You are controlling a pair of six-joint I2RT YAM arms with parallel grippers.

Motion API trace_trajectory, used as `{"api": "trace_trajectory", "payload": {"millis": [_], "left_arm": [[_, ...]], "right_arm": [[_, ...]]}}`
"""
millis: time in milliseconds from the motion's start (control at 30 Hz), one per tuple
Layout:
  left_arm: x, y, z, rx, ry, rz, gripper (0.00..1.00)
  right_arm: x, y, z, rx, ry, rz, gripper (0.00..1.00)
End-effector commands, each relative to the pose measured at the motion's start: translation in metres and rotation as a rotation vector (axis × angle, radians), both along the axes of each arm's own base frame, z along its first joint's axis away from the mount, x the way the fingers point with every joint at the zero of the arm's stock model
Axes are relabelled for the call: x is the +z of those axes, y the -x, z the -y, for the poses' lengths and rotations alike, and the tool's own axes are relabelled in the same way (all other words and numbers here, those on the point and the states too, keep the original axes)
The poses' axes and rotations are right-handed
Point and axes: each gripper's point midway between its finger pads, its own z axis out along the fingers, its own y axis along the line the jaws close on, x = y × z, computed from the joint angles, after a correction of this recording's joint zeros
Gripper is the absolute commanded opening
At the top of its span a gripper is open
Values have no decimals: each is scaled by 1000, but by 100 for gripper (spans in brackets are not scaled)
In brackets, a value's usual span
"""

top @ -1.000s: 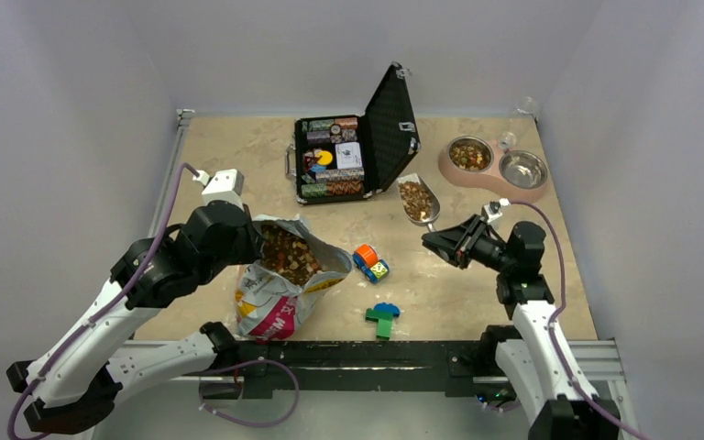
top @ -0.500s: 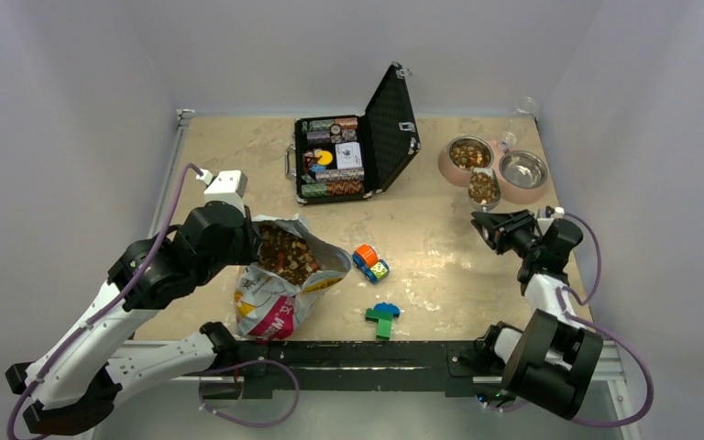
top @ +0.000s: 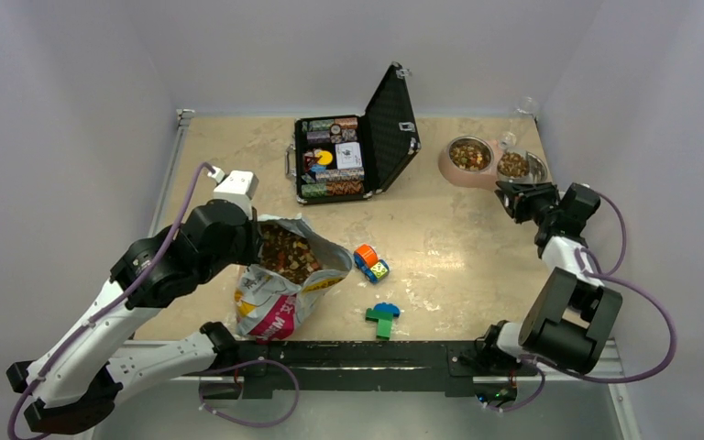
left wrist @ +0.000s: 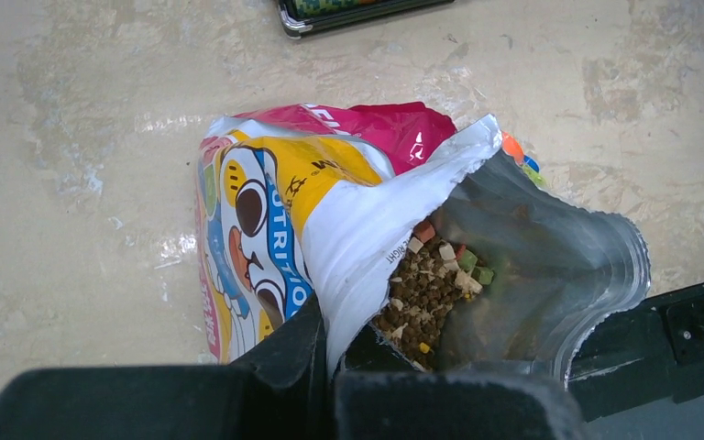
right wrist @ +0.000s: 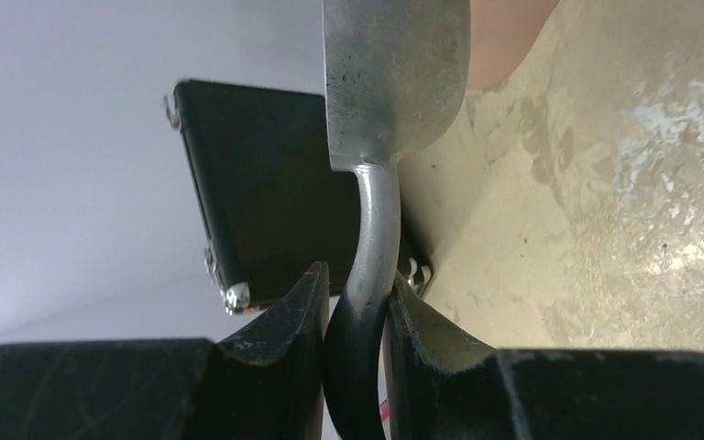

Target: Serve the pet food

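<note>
Moved: right gripper [top: 520,195] and its scoop [top: 513,166] have swung from mid-table to the far right, and now sit over the steel bowl [top: 537,170] of the pink feeder [top: 454,174]. The left arm and bag are unchanged.
Right jaws: closed narrowly on the scoop's silver handle, with the metal shank rising between the fingers.
Left gripper [left wrist: 330,353]: pinched tight on the torn white lip of the food bag [left wrist: 266,211], whose mouth gapes open.
Pet food [top: 286,252]: a loose mass inside the bag, a heap in the scoop, and more in the feeder's left bowl [top: 450,154].
Surface: beige mottled table [top: 229,156] with pale worn patches.
Room: plain pale walls [top: 64,110] close on the left, back and right.
Edges: black rail [top: 367,353] along the near side. The feeder sits near the far right corner.
Other items: open black case [top: 353,151] at back centre, lid raised. Toy car [top: 371,263] just right of the bag. Green-and-blue blocks [top: 383,318] near the rail.
Open room: bare tabletop lies between the car and the right edge, and along the far left.
</note>
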Motion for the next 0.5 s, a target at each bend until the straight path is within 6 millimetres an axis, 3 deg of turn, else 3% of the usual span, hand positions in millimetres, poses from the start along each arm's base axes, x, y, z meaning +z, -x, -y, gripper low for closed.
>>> {"api": "trace_trajectory", "payload": {"millis": [0,367,467], "left_arm": [[57,-18,13,-30,112,190,0],[55,-28,13,-5,86,210,0],[57,-31,15,-3,87,212,0]], "right_arm": [[18,-20,21,-64,17,-26,0],[-1,-36,40,-117,-77,-300,0],[3,-41,44,-127,-103,-361,0]]}}
